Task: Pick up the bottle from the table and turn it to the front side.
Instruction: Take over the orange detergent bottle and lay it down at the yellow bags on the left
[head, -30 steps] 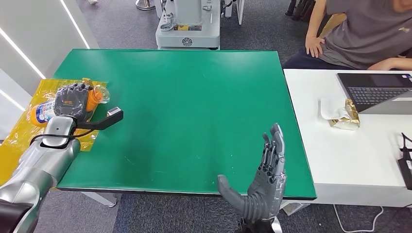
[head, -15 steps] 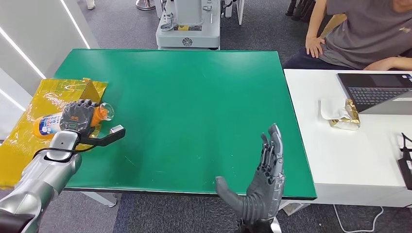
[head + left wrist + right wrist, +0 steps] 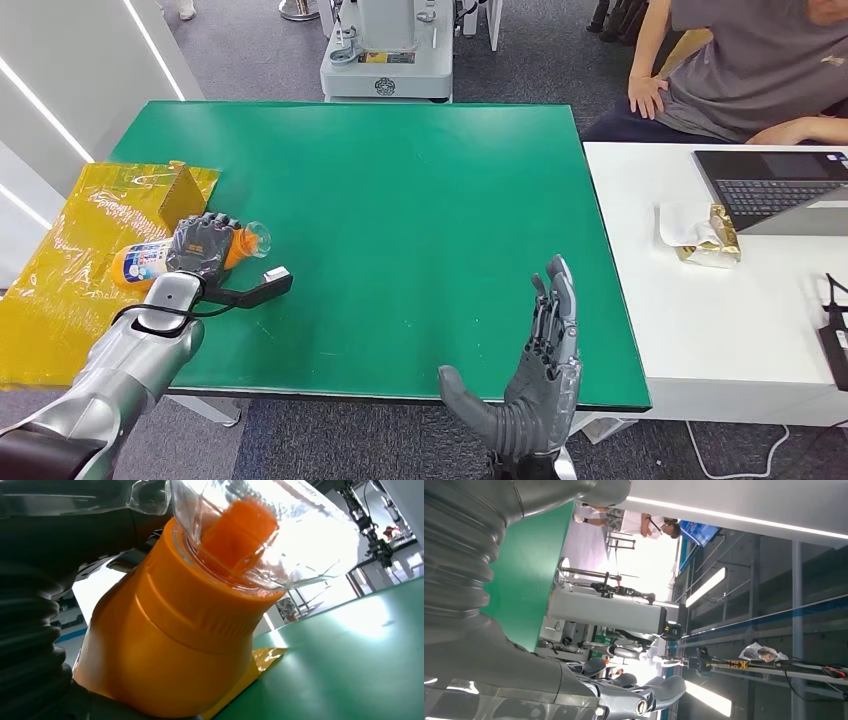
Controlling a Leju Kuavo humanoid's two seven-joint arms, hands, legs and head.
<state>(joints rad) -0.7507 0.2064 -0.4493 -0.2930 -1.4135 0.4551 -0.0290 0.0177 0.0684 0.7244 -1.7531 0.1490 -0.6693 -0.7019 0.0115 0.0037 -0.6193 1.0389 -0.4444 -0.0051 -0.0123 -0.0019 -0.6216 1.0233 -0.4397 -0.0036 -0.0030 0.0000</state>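
An orange bottle (image 3: 140,262) with a white and blue label and a clear cap lies sideways in my left hand (image 3: 203,245), which grips it around the middle, above the left edge of the green table (image 3: 400,200). Its clear cap points right, toward the table's middle. Up close in the left wrist view, the bottle's orange shoulder (image 3: 165,645) and clear cap (image 3: 280,535) show, with my left hand (image 3: 30,645) beside them. My right hand (image 3: 535,385) stands open, fingers up, at the table's near edge, holding nothing. In the right wrist view, my right hand's fingers (image 3: 644,692) are spread.
A yellow plastic sheet (image 3: 60,290) covers the table's left end, with a small brown box (image 3: 180,195) on it. At the right is a white desk (image 3: 720,320) with a laptop (image 3: 780,190), a crumpled wrapper (image 3: 705,235) and a seated person (image 3: 750,70). A grey machine base (image 3: 385,60) stands behind the table.
My left hand has carried the bottle right and toward me, from over the yellow sheet to the green table's left edge. The right hand has barely moved.
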